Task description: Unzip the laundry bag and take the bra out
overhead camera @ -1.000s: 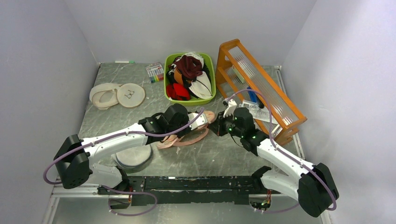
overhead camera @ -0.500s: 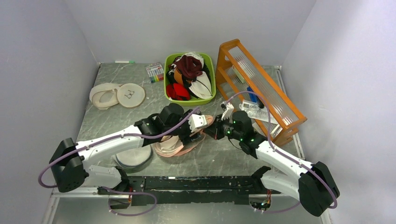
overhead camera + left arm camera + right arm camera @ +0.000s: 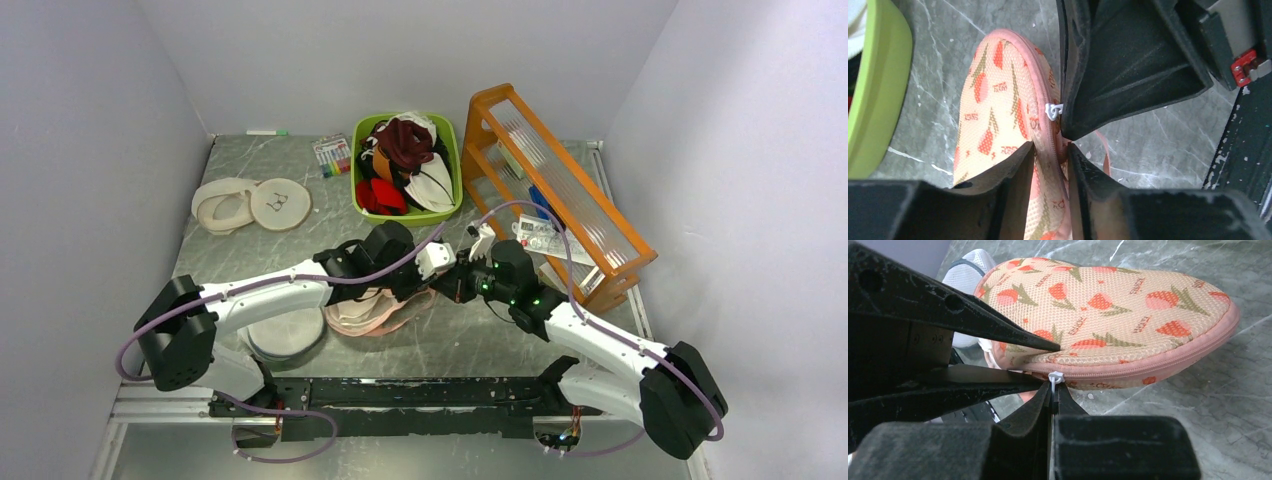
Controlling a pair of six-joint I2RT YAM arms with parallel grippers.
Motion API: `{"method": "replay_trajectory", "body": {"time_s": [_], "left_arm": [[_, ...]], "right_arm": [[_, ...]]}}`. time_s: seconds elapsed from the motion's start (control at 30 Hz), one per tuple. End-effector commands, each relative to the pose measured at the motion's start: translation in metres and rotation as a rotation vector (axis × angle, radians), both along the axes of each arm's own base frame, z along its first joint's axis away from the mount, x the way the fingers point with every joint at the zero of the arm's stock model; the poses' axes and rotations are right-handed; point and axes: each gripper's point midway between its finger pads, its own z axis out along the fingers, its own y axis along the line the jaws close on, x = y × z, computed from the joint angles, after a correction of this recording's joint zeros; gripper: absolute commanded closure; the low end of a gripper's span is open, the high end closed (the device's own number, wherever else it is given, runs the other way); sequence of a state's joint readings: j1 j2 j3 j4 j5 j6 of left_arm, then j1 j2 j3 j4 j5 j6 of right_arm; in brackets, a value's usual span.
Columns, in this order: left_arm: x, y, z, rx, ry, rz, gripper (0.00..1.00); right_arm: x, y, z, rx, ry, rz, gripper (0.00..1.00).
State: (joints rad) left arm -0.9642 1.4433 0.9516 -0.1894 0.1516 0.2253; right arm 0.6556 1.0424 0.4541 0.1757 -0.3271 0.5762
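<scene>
Mainly, slip risk: small white zip pull (image 3: 1054, 376) is thin, and right end effector (image 3: 1053, 390), pinched together on it, has little bite. Second risk: left end effector (image 3: 1050, 150), clamped on pink zip edge, gives way, so whole case drags instead of zip running. Two end effectors nearly touching, so careless pull could knock them together. Bean-shaped cream-peach mesh laundry bag (image 3: 1108, 310) with red flower print lies mid grey marbled bench (image 3: 440, 345). Zip partly open. No bra visible, presumably inside.
</scene>
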Motion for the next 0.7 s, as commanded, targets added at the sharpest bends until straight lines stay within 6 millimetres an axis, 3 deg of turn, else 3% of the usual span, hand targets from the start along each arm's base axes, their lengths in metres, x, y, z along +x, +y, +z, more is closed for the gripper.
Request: {"method": "replay_trajectory", "body": {"time_s": [0.0,0.23,0.67], "left_arm": [[0.009,-0.005,0.014,-0.016,-0.034,0.020,0.64],[0.009,0.007,0.018,0.013,-0.082,0.017,0.92],[-0.004,0.017,0.014,0.065,-0.134,-0.051,0.93]], "right_arm": [[0.005,0.002,0.008,0.010,-0.036,-0.009,1.00],[0.011,-0.008,0.002,-0.065,-0.041,-0.048,1.00],[0.053,-0.058,-0.020,-0.226,-0.012,-0.197,1.00]]}}
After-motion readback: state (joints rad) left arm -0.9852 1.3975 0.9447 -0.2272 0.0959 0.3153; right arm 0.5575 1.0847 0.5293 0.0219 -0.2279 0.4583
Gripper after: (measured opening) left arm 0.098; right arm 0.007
